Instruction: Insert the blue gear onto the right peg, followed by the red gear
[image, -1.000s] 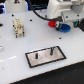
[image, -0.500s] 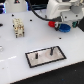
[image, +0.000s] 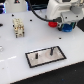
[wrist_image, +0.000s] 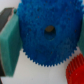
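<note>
With the fingertips seen in the wrist view, the gripper (image: 64, 25) is placed directly above the blue gear (wrist_image: 46, 34), whose centre hole sits mid-frame in the wrist view; whether the jaws are released or clenched cannot be told. The gear lies flat near the far edge of the white table (image: 15, 57), toward the exterior view's right. A wide, bright-blue toothed disc is noted. The red gear (wrist_image: 75, 71) lies just beside it. The right peg (image: 51, 50) stands well apart, on the grey plate (image: 42, 60) toward the near edge.
</note>
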